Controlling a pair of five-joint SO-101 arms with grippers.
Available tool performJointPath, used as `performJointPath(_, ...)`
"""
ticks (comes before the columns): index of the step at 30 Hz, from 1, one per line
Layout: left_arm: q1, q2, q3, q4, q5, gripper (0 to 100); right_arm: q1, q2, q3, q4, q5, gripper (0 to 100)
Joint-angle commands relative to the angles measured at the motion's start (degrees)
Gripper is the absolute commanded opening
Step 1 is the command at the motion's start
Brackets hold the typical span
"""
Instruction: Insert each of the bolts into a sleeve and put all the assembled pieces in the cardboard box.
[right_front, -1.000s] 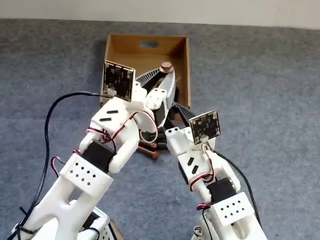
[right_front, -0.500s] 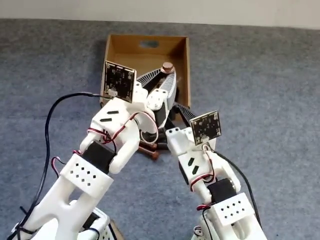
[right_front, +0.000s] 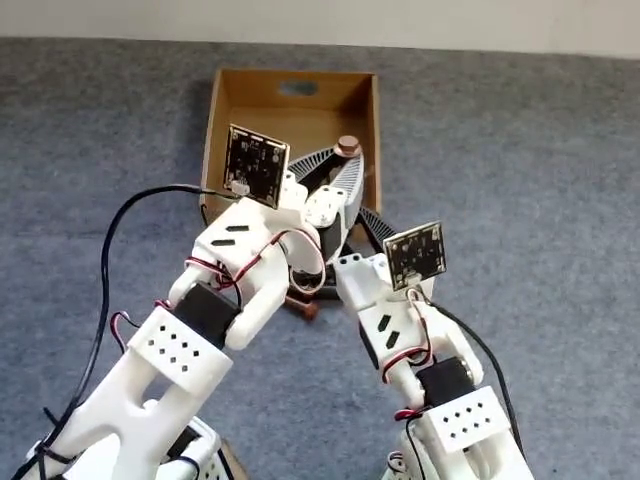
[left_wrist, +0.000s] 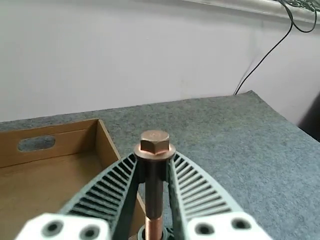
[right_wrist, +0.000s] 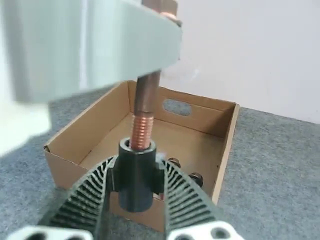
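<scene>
Your left claw (left_wrist: 155, 160) grips the copper-coloured hex-head bolt (left_wrist: 156, 144) upright. Your right claw (right_wrist: 139, 167) clamps the black cylindrical sleeve (right_wrist: 135, 195) directly beneath it, above the brown cardboard box's (right_wrist: 95, 130) near wall. The threaded tip sits in the bore, so push straight down.

The left arm (right_front: 225, 300) stretches from the near left corner toward the far middle. Its gripper (right_front: 343, 160) points away, with the ribbed fingers pressed in on a bolt (left_wrist: 154, 145) that stands upright between them. The right arm (right_front: 400, 340) comes up from the near right with a shorter reach. Its gripper (right_wrist: 136, 172) sits just below and nearer than the left one, clamped around a sleeve (right_wrist: 135, 187).
</scene>
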Motion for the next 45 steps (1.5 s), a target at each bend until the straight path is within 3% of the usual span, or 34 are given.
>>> performJointPath(1,0.31,-0.57,-0.48,-0.62,-0.35,1,0.57,-1.10,-0.22,-1.36,0.09,0.5)
performJointPath(15,-2.15,-12.62,9.19,7.65,-0.53,1,0.57,-1.10,-0.22,-1.27,0.09,0.5)
performJointPath(18,-3.38,-12.62,9.19,8.26,-0.44,8,0.57,-1.10,-0.13,-1.19,0.09,0.5)
performJointPath(22,-3.74,-13.05,8.84,14.15,-0.26,15,0.57,-1.10,-0.13,-1.19,0.09,0.5)
performJointPath(39,-3.91,-13.14,-8.66,47.56,-0.62,15,0.57,-1.01,-0.04,-1.10,0.09,0.5)
performJointPath(43,-9.19,-13.14,-9.71,51.16,-0.62,14,0.57,-1.01,1.19,-1.19,0.09,0.5)
performJointPath(45,-14.55,-13.05,-9.10,51.52,-2.46,7,0.57,-1.01,1.98,-1.01,0.09,0.5)
